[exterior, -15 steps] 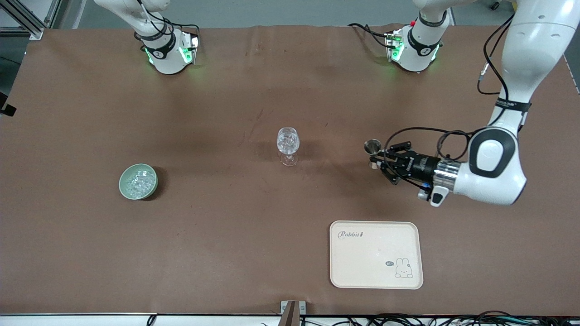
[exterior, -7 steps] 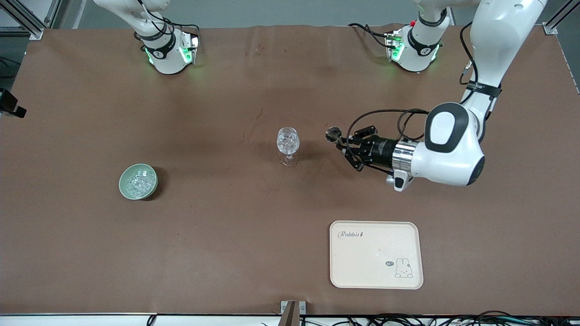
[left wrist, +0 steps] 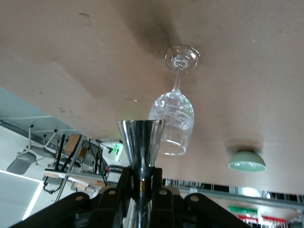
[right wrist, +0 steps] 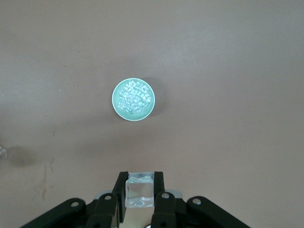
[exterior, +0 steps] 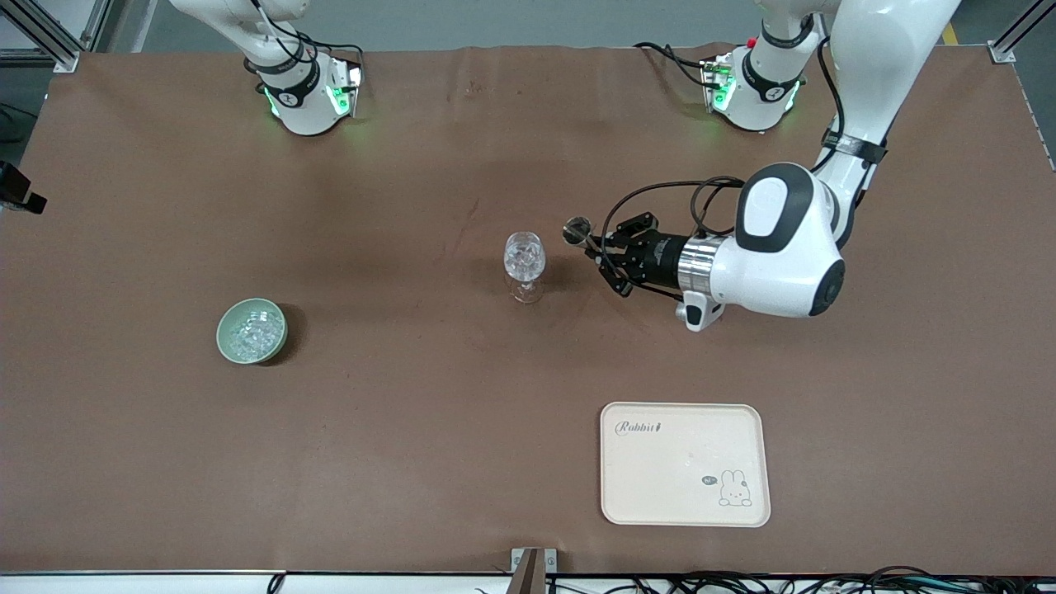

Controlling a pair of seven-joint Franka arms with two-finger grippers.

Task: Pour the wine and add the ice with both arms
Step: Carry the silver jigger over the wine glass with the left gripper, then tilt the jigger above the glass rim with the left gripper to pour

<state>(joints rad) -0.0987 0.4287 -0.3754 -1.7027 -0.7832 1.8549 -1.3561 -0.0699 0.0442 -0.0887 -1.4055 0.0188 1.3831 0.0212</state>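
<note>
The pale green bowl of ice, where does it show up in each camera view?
Front view: the pale green round bowl sits toward the right arm's end of the table, with clear ice chunks in it.
Left wrist view: seen side-on.
Right wrist view: seen from straight above.
Shared landmark: the clear stemmed wine glass, also in the left wrist view.

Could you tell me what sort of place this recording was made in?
Probably a robotics lab: two arms bolted to a table under a brown cover, cables along its edge, and staged props, a wine glass and a bowl.
</note>
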